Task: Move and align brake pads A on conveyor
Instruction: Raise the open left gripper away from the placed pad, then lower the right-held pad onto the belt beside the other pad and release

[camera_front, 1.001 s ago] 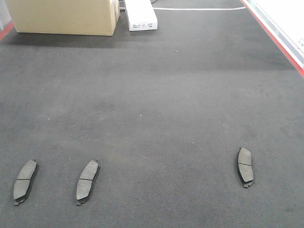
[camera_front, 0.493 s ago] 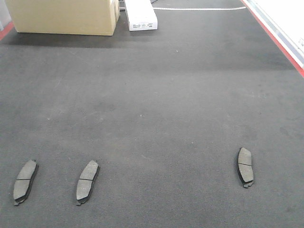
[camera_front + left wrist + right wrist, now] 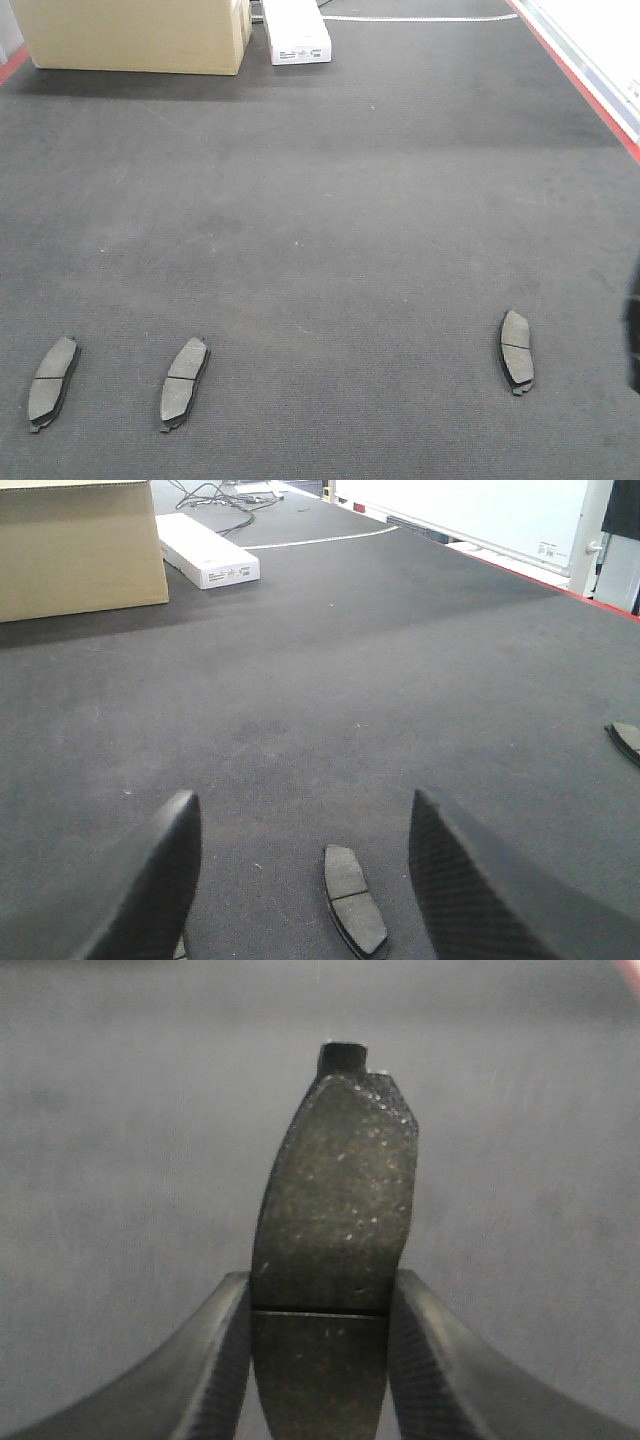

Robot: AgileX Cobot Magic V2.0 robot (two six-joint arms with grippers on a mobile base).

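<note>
Three brake pads A lie on the dark conveyor [image 3: 330, 200] near its front edge: one at the far left [image 3: 52, 370], one beside it [image 3: 185, 370] and one at the right [image 3: 517, 352]. My left gripper [image 3: 302, 800] hangs open above the belt, with a pad [image 3: 353, 900] lying on the belt between its fingers [image 3: 150, 890], untouched. My right gripper [image 3: 320, 1290] is shut on a fourth brake pad [image 3: 335, 1190], held lengthwise above the belt. In the front view it shows only as a dark blur at the right edge [image 3: 632, 340].
A cardboard box [image 3: 135, 35] and a white carton [image 3: 296, 30] stand at the far end of the belt. A red edge strip [image 3: 585, 90] runs along the right side. In the left wrist view another pad [image 3: 628, 742] lies at the right edge.
A dark blur of my right arm has come into the front view at the right edge. The three pads on the belt have not moved.
</note>
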